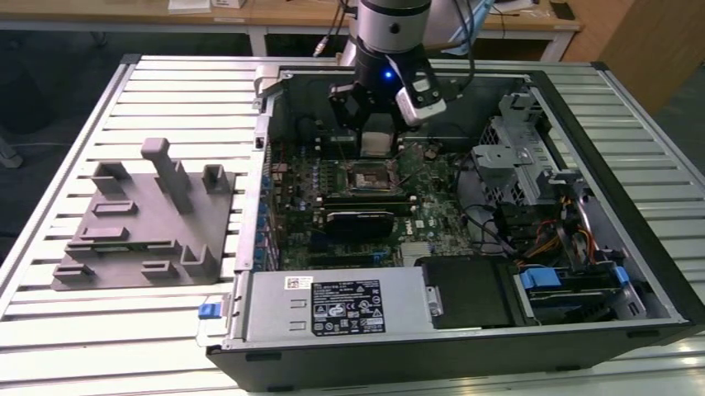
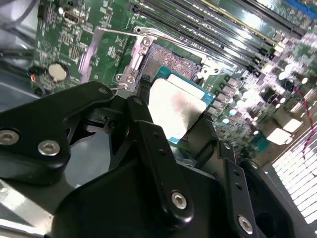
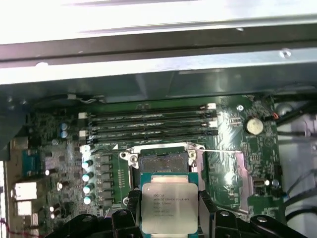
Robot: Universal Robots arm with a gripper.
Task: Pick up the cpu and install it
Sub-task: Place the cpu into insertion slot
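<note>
Cpu (image 3: pixel 169 207), a flat square chip with a pale silvery top on a green edge, is clamped between the two black fingers of the gripper (image 3: pixel 169 220), which press on opposite sides of it. In both wrist views the cpu (image 2: pixel 176 111) hangs over the green motherboard (image 3: pixel 59 158) just beside the square socket (image 3: pixel 163 161), not seated in it; the socket's dark middle lies bare inside its metal rim. Whether the chip touches the board cannot be told. In the exterior view the gripper (image 1: pixel 377 124) reaches down into the open computer case (image 1: pixel 262 165) with the chip (image 1: pixel 377 136) above the far side of the socket (image 1: pixel 366 176). Beyond the socket, in the first wrist view, run long black memory slots (image 3: pixel 148 124), and a round coin battery (image 3: pixel 254 125) sits on the board off to one side. Inside the case, toward the exterior view's right, stand a metal drive cage (image 1: pixel 518 148) and a tangle of coloured cables (image 1: pixel 551 239); along the near edge lies a grey power supply (image 1: pixel 330 305) with a black label. The case lies on its side on a table (image 1: pixel 66 346) of pale metal slats. On the exterior view's left, just beside the case, rests a grey moulded fixture (image 1: pixel 144 219) with upright blocks. Behind the table stand light wooden desks (image 1: pixel 132 12) over a dark floor.
</note>
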